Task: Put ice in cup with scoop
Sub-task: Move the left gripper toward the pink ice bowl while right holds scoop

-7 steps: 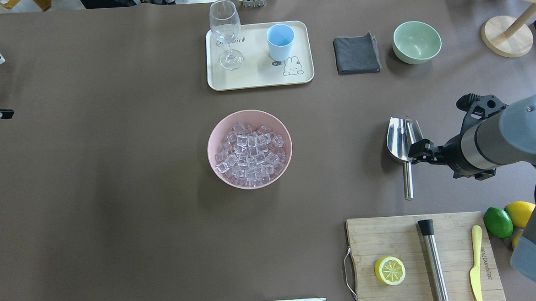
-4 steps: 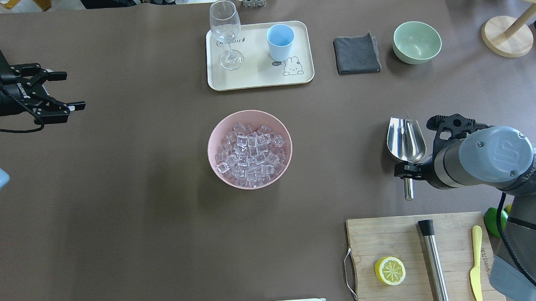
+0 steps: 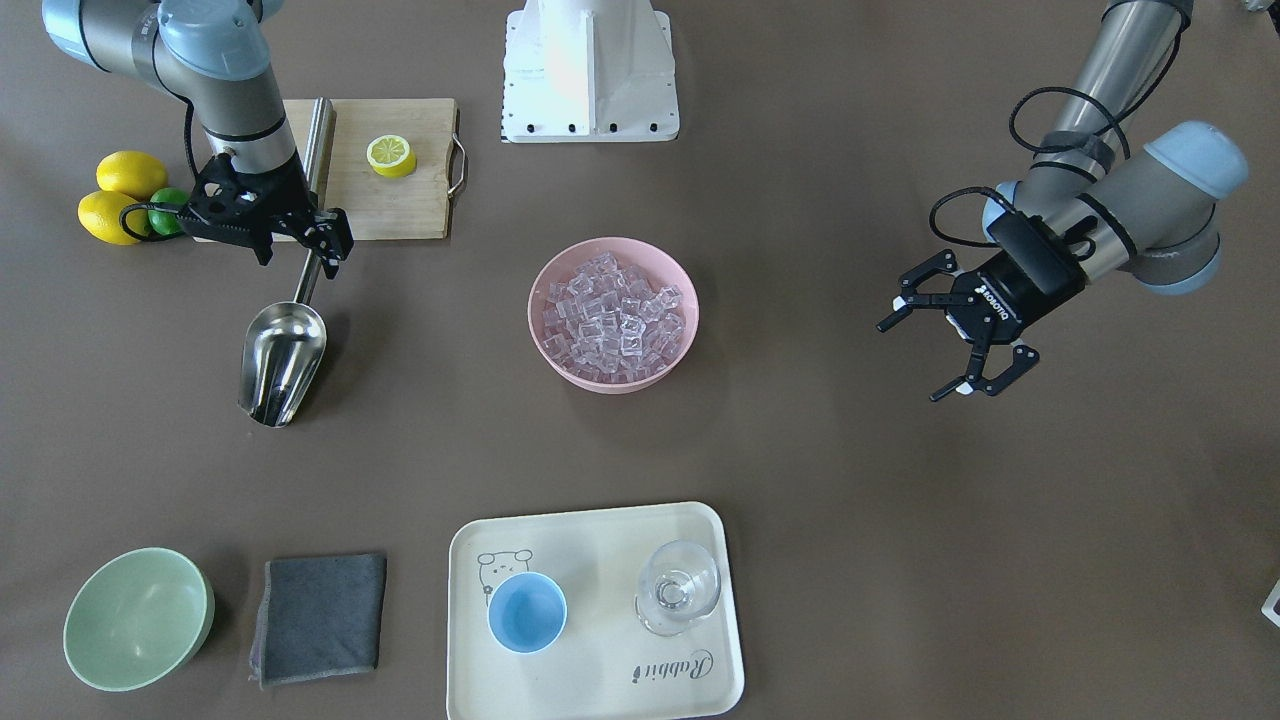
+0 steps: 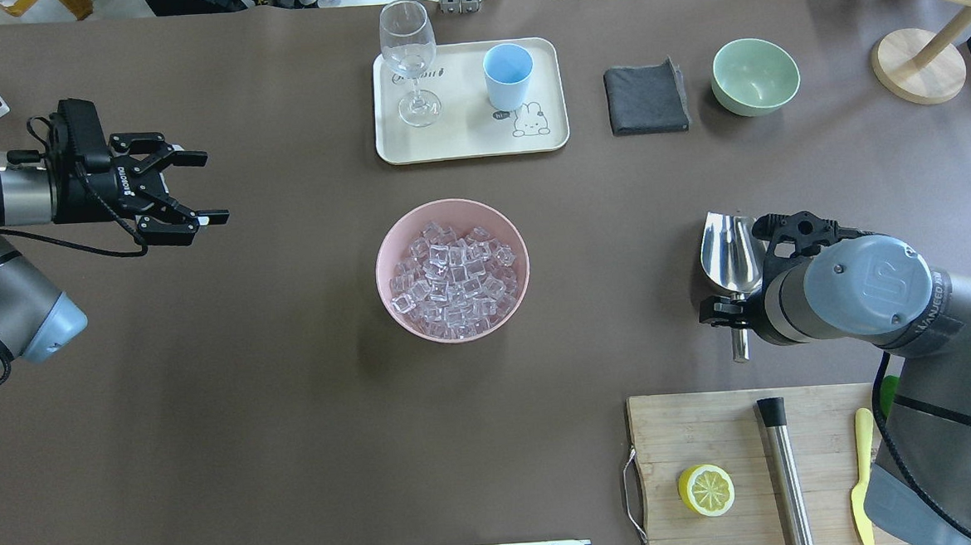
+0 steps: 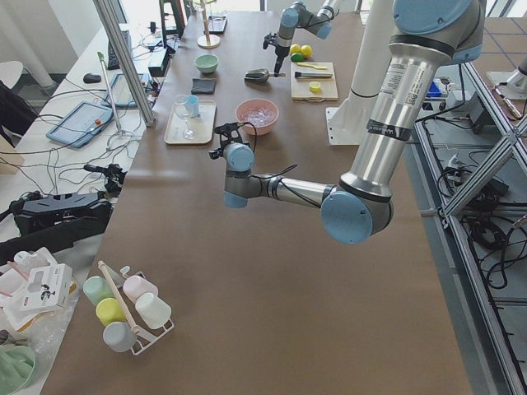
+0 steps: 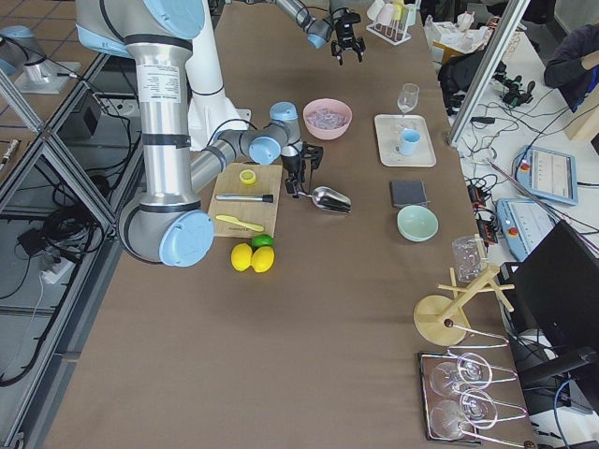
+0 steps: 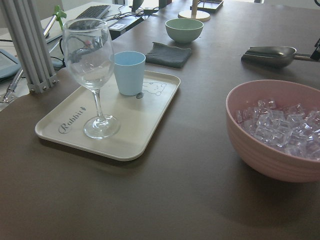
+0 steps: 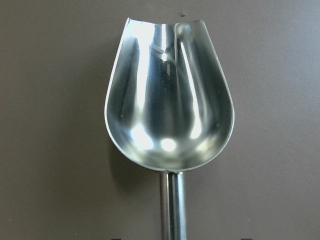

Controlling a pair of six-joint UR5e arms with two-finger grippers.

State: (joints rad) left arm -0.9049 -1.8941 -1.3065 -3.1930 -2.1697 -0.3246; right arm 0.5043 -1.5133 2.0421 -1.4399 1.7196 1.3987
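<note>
The shiny steel scoop (image 4: pixel 729 251) lies flat on the table at the right, with its trough pointing away from me and empty in the right wrist view (image 8: pixel 167 100). My right gripper (image 3: pixel 300 248) is open and sits low, with one finger on each side of the scoop's handle (image 3: pixel 308 280). The ice (image 4: pixel 453 278) fills a pink bowl (image 4: pixel 380 270) at mid-table. The light-blue cup (image 4: pixel 508 76) stands upright on a cream tray (image 4: pixel 470 140) at the far side. My left gripper (image 4: pixel 211 185) is open and empty, above the table left of the bowl.
A wine glass (image 4: pixel 409 56) stands beside the cup on the tray. A grey cloth (image 4: pixel 647 98) and a pale green bowl (image 4: pixel 755 76) lie to its right. A cutting board (image 4: pixel 710 427) holds a lemon half, a steel rod (image 4: pixel 787 473) and a yellow knife.
My left arm has come in from the left edge toward the bowl, gripper open. My right arm has come down a little at the scoop's handle.
</note>
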